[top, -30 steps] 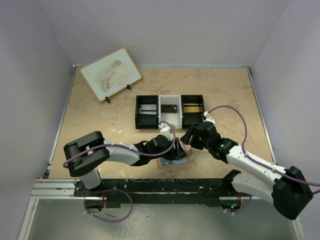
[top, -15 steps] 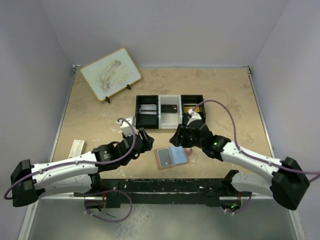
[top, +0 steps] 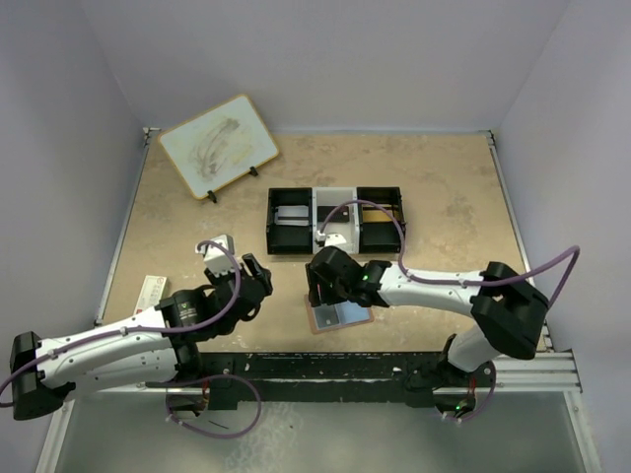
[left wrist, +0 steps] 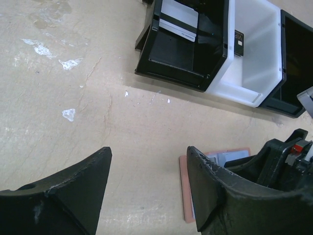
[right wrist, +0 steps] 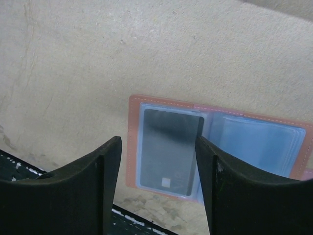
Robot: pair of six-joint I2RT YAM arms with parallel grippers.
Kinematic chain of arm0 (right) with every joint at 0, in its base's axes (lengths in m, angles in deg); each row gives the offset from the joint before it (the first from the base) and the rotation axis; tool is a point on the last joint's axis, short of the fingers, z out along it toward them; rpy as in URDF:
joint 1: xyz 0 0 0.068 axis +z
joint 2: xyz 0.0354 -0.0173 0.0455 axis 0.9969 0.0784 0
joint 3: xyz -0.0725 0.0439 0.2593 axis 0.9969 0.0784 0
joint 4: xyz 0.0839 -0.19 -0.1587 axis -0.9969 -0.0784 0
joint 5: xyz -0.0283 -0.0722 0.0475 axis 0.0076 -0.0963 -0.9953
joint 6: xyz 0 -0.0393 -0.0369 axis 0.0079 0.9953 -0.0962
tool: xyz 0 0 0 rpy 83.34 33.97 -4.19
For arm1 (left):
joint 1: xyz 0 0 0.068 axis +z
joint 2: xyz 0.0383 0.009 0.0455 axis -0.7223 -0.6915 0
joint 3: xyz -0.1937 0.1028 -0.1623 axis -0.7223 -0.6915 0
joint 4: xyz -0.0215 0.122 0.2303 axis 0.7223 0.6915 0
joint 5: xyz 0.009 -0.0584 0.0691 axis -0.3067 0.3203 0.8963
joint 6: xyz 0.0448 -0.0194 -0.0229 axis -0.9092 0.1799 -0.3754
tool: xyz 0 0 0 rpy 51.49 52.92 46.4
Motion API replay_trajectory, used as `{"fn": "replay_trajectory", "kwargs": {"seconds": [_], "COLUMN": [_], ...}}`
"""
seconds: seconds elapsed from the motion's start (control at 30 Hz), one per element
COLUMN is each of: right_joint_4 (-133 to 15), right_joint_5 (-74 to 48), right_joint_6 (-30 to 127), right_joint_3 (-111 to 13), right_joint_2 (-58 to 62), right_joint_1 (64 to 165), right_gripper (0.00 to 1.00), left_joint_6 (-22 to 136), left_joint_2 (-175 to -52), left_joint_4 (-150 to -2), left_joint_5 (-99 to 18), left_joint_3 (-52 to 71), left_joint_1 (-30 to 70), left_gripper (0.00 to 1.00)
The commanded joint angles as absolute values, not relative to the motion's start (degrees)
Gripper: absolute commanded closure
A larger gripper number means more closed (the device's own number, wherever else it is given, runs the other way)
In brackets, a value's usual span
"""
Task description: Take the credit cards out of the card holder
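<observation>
Left gripper (left wrist: 147,152) and right gripper (right wrist: 157,142) gape empty — right over card holder (right wrist: 254,143); card (left wrist: 238,41) in tray (left wrist: 168,77) perhaps reads "VIP".

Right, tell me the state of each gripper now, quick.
Left gripper: open, holding nothing.
Right gripper: open, holding nothing, poised over the open card holder.

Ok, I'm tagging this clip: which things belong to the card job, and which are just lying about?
Job: open reddish-brown leather card holder; dark grey card in its sleeve; black-and-white three-compartment tray holding cards.
Lying about: white-and-tan board with wooden rim; small white strip at far left.
</observation>
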State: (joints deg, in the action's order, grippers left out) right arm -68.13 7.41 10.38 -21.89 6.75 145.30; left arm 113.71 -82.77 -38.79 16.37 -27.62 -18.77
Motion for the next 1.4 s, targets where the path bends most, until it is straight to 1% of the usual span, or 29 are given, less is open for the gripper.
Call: {"fn": "replay_trajectory", "kwargs": {"seconds": [0.0,0.2,0.4,0.47,0.57,0.8,1.0,1.13,1.23,1.27,1.37], "right_joint_4": [-72.9,-77.0,-76.3,-74.9,-70.9,-59.8,-53.4,-55.1,-57.0,-57.1,-56.9], "right_joint_5": [12.8,15.5,13.1,11.3,9.2,0.2,-5.0,-4.4,-3.1,-2.5,-2.4], "right_joint_6": [11.3,9.2,7.5,7.5,7.9,7.9,7.8,7.7,7.8,7.8,7.8], "right_joint_3": [-26.6,-28.6,-27.7,-26.6,-24.8,-17.2,-12.4,-12.4,-13.3,-13.4,-13.2], "right_joint_2": [10.3,15.4,18.1,18.0,16.8,12.5,10.5,11.3,12.2,12.4,12.4], "right_joint_1": [147.6,149.3,149.2,149.2,149.1,145.7,141.8,141.4,141.5,141.4,141.4], "right_gripper": [0.35,0.32,0.32,0.33,0.37,0.39,0.39,0.35,0.35,0.36,0.42], "left_joint_6": [114.3,114.1,114.0,113.9,113.7,111.5,108.5,107.6,107.3,107.3,107.1], "left_joint_2": [-81.3,-81.5,-82.1,-82.1,-82.2,-83.8,-86.3,-87.5,-88.4,-88.7,-89.1], "left_joint_4": [-37.8,-37.6,-37.9,-38.0,-38.4,-41.6,-47.0,-49.8,-50.6,-50.7,-50.9], "left_joint_5": [18.5,18.0,17.3,17.1,16.8,14.1,9.9,8.0,7.6,7.5,7.3], "left_joint_3": [-28.2,-28.3,-28.4,-28.5,-28.4,-28.6,-28.9,-29.3,-29.3,-29.3,-29.2], "left_joint_1": [-18.8,-18.8,-18.8,-18.8,-18.8,-18.8,-18.8,-18.8,-18.8,-18.8,-18.8], "left_gripper": [0.38,0.36,0.36,0.36,0.36,0.36,0.36,0.36,0.36,0.36,0.36]}}
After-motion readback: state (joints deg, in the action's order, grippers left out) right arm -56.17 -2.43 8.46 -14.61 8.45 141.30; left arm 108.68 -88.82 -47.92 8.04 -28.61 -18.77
